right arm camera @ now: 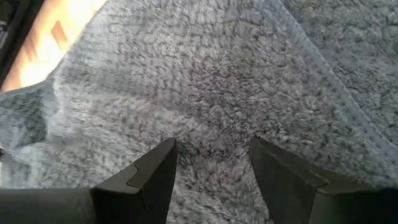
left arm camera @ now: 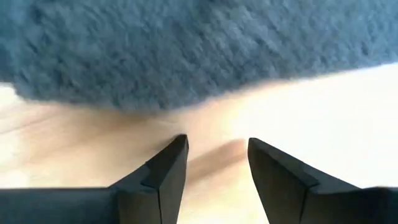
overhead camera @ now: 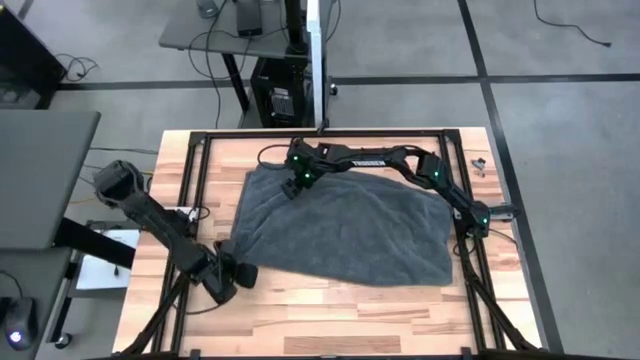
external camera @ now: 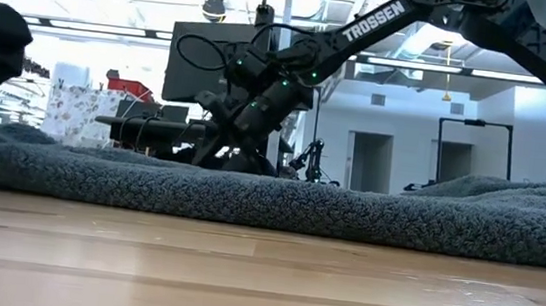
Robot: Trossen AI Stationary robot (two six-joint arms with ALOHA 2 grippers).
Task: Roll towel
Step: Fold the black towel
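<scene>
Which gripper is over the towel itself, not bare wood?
The right gripper, open above the towel at its far edge; the left gripper sits over bare table beside it.

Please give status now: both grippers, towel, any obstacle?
Left gripper open, over bare table at the towel's near-left corner. Right gripper open, over towel's far-left part. Towel spread, not rolled. No obstacle seen.

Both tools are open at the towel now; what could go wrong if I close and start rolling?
The left tool sits over bare wooden table just short of the dark grey terry-cloth towel, so closing may catch nothing. The right tool stands over the towel's far left corner; the cloth lies rumpled and skewed, so the roll may start crooked.
</scene>
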